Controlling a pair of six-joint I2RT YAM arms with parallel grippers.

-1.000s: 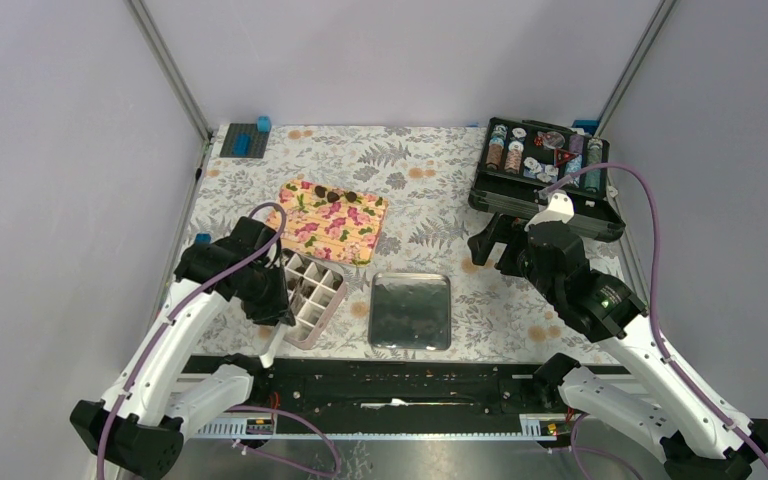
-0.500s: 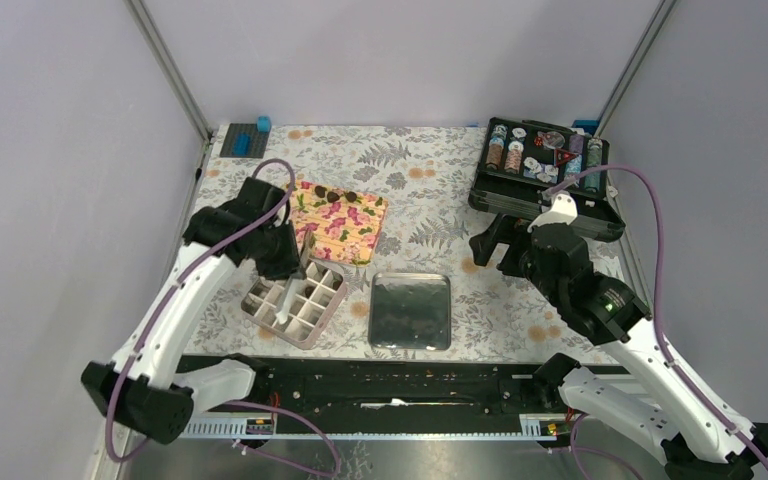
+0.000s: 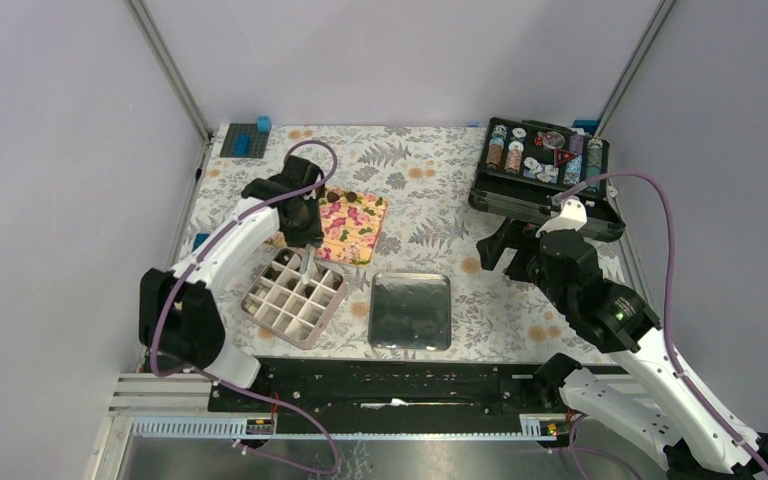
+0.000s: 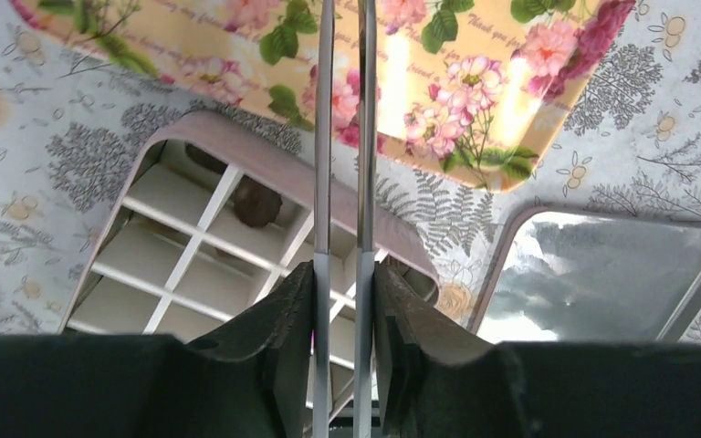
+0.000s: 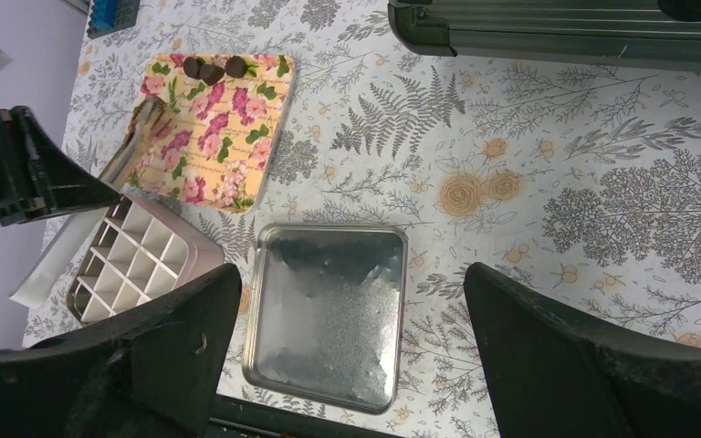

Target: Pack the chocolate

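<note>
Overhead, the left pincer [image 3: 303,236] partly hides the floral tray [image 3: 356,216].

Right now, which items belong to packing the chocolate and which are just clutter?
Job: chocolates, pink grid box, flowered board, tweezers in the left claw.
Lying about, it seems: metal tray, poker chip case, blue bricks.

Walls [image 3: 60,150] pale lilac-grey, plain, on 3 sides. Bare aluminium posts [image 3: 168,70] slant up from both back corners. Table [image 3: 430,190] covered w/ fern-and-flower print cloth, grey on white w/ orange blooms. Black rail [image 3: 390,385] runs along near edge, dull grey metal surface [image 3: 410,455] below it. Light soft, even, diffuse.
</note>
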